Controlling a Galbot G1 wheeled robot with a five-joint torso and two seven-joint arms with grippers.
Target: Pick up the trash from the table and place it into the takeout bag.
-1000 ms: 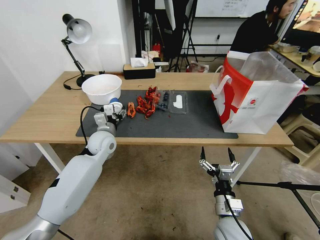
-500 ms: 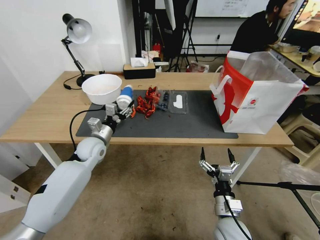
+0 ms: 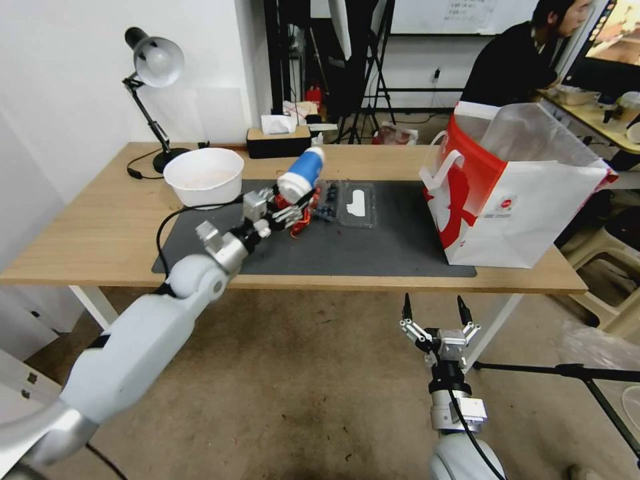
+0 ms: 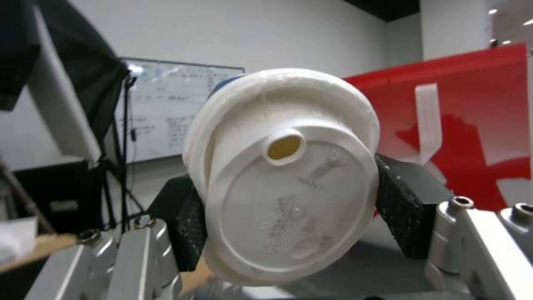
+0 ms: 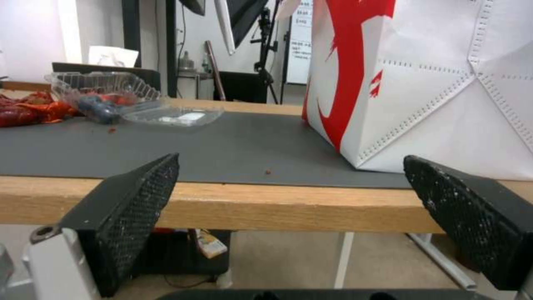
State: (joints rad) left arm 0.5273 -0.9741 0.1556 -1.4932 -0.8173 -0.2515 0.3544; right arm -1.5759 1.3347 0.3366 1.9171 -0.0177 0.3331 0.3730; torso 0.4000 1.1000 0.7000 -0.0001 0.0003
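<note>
— Where is the left gripper (image 3: 288,203) at this moment?

— Raised above the dark grey rectangular mat (image 3: 373,250) of the long light-wood table (image 3: 93,233), over the heap of red shell scraps (image 3: 300,213). Its black pads (image 4: 408,208) pinch a white paper cup with a blue band round its middle and a white plastic lid (image 3: 300,175), tilted so that the base points up and away from the arm. In the left wrist view the lid (image 4: 289,183) faces the camera, squeezed on both sides, with its small drinking hole showing.

— And the takeout bag?

— The large white paper bag with red side panels and white loop handles (image 3: 527,207) stands upright at the right end of the mat, well apart from the held cup, its clear lining sticking up out of the mouth.

— What else lies on the table?

— A white round bowl (image 3: 203,177) at the mat's left far corner and an open clear plastic clamshell tray (image 3: 347,202) holding some dark berries, just beside the red scraps.

— The right gripper (image 3: 435,313)?

— It is just in front of the table's front edge with its fingers spread wide, holding nothing; in its own wrist view the bag (image 5: 444,83) rises beyond the wooden edge.
</note>
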